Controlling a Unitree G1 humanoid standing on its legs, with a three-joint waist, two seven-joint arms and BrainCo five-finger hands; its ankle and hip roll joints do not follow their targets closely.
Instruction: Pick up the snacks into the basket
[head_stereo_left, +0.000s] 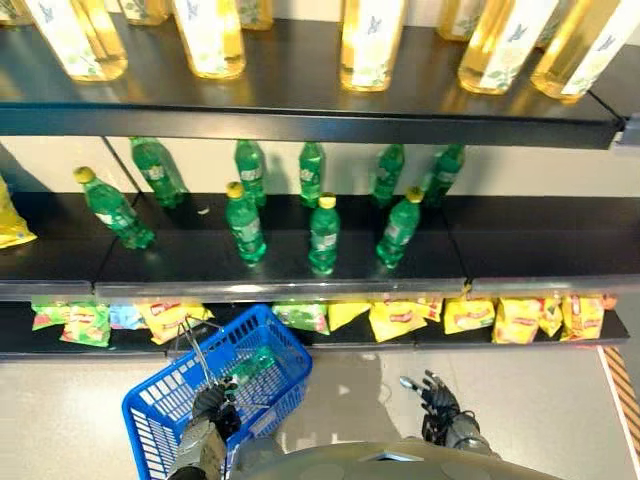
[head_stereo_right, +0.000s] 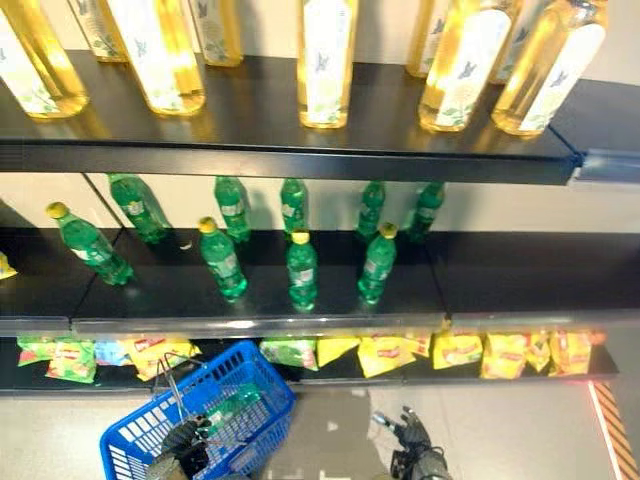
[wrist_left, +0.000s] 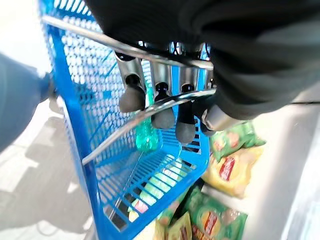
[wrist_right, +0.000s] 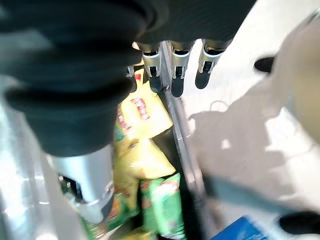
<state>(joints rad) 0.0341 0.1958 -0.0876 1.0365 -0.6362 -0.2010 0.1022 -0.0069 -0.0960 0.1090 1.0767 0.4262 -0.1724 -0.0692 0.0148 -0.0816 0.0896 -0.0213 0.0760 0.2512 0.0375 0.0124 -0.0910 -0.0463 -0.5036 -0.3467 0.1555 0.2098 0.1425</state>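
- My left hand (head_stereo_left: 214, 403) is curled round the thin metal wire handles (wrist_left: 150, 107) of the blue plastic mesh basket (head_stereo_left: 175, 400), which hangs low in front of the bottom shelf, to my left.
- My right hand (head_stereo_left: 437, 397) holds nothing. Its fingers (wrist_right: 175, 75) are straight and relaxed, and it hovers over the pale floor, short of the shelf edge.
- The snacks are crinkly foil bags on the lowest dark shelf (head_stereo_left: 20, 340). The yellow bags (head_stereo_left: 398, 320) lie ahead of my right hand and run on to the right, and the green bags (head_stereo_left: 75, 322) lie past the basket on the left.
- The basket already holds a green plastic bottle (wrist_left: 146, 140) lying on its floor, with some snack bags outside it on the shelf, seen through the mesh, as I read my left wrist view.
- I judge the step in hand to be moving along the shelf with the basket, my right hand idle. To reach a bag later, I should go low and forward under the lip of the middle shelf, where the upright green soda bottles (head_stereo_left: 322, 235) stand.
- The bags overlap, so I would pinch one top edge rather than scoop, or I may drag a neighbour off the shelf.
- I should keep the basket level and near the bags, so the carry across is short and the drop lands inside the rim.
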